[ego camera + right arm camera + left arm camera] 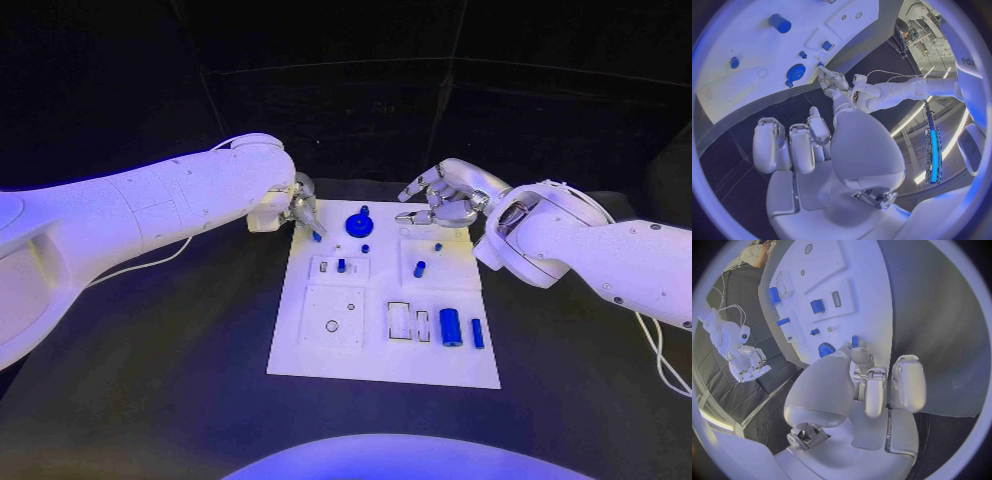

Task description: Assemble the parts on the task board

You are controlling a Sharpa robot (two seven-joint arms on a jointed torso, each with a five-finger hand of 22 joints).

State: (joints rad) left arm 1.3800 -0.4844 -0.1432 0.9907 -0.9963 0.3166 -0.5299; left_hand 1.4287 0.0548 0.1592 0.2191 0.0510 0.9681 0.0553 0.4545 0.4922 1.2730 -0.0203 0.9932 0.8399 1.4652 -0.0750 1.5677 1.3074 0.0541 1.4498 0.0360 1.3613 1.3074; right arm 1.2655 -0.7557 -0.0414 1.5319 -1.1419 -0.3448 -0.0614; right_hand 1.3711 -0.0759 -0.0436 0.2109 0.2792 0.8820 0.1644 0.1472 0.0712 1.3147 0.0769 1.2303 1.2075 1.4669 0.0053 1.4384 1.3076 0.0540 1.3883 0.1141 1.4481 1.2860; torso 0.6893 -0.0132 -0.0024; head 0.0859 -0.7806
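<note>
The left hand (pixel 296 212) is pinching a small blue peg (pixel 316 236) at the far left corner of the white board (pixel 378 365), on the tabletop. The right hand (pixel 450 197) is hovering, fingers loosely curled, holding nothing. A blue gear (pixel 359 224) is sitting seated; the cylinder (pixel 450 327) and bar (pixel 477 333) are lying loose, so some assembly seems left.

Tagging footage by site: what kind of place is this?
Likely a robotics lab or demo cell: a white task board with small blue parts such as a gear lies on a black table, worked by two white arms, under dark backdrop.
</note>
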